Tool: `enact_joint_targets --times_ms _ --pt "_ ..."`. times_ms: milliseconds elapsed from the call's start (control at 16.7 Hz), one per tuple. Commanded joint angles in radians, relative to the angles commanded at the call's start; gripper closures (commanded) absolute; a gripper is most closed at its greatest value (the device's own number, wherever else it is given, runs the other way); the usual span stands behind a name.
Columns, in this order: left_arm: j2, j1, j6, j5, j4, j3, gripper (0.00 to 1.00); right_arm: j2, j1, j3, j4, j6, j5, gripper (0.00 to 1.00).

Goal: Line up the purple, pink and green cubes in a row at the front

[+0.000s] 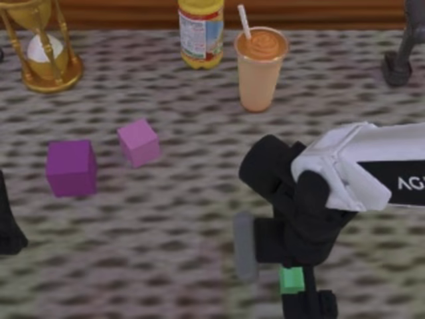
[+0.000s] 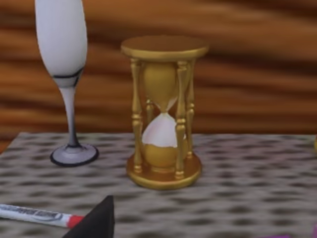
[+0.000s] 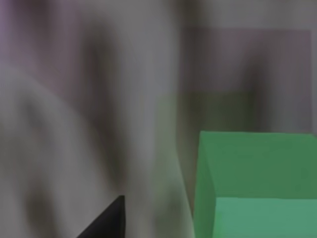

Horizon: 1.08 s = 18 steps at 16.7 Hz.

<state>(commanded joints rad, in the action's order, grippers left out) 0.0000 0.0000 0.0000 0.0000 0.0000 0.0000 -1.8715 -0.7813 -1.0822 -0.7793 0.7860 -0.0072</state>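
Note:
The purple cube (image 1: 71, 167) sits on the table's left half, with the smaller pink cube (image 1: 139, 142) just right of it and a little farther back, turned slightly. The small green cube (image 1: 291, 280) lies near the front edge, right of centre. My right gripper (image 1: 307, 302) reaches down over it from the right. In the right wrist view the green cube (image 3: 255, 183) fills one side, and a gap separates it from the one dark fingertip (image 3: 111, 220) that shows; the gripper is open. My left gripper (image 1: 8, 229) is parked open at the left edge.
Along the back stand a gold hourglass (image 1: 46, 50), a yellow bottle (image 1: 200, 33) and an orange drink cup with a straw (image 1: 260, 66). A dark object (image 1: 398, 60) is at the back right. The left wrist view shows a wine glass (image 2: 64, 74) and a marker (image 2: 39, 215).

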Motion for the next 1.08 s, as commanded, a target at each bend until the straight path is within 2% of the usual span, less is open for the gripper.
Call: enact_joint_targets --times_ms 360,720,1080 --pt "0.0 0.0 0.0 0.0 0.0 0.0 0.0 0.006 -0.003 -0.015 -0.017 0.004 0.0 0.0" --pt "0.0 0.0 0.0 0.0 0.0 0.0 0.0 0.089 -0.006 -0.143 -0.241 0.006 0.0 0.0" --pt "0.0 0.0 0.0 0.0 0.0 0.0 0.0 0.106 -0.002 -0.162 -0.27 0.005 0.0 0.0"
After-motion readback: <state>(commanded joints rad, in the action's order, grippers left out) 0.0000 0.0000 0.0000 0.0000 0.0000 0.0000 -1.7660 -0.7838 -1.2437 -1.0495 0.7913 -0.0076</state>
